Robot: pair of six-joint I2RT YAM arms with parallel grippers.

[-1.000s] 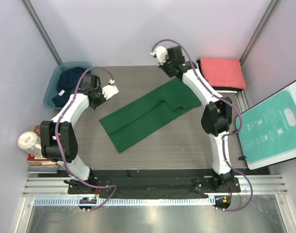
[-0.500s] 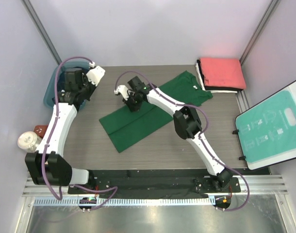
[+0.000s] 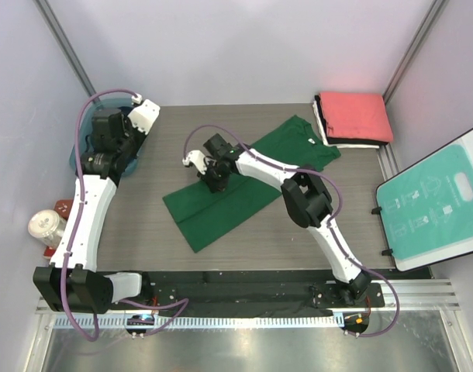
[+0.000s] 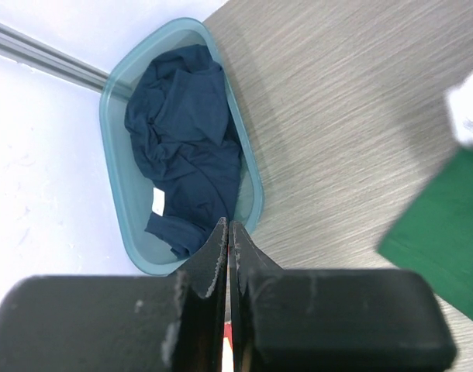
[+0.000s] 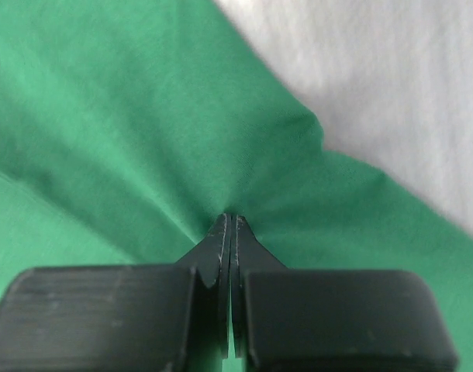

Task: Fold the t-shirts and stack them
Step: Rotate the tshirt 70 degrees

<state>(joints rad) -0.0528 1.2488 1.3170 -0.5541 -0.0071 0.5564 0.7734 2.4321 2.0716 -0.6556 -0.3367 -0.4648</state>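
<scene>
Right hand (image 5: 230, 221) shut and pressing on soft green tee (image 5: 105, 116), left hand (image 4: 227, 229) pressed together — near crumpled navy tee (image 4: 186, 147)

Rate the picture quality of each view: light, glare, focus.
Top view: even light, sharp, glare on the metal sheet at the near edge. Left wrist view: tub and navy shirt crisp, its own fingers dark and blurred. Right wrist view: green shirt close and soft, table washed out pale.

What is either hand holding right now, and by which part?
The right hand holds nothing; its shut fingertips press on the dark green t-shirt. The left hand is shut on nothing.
</scene>
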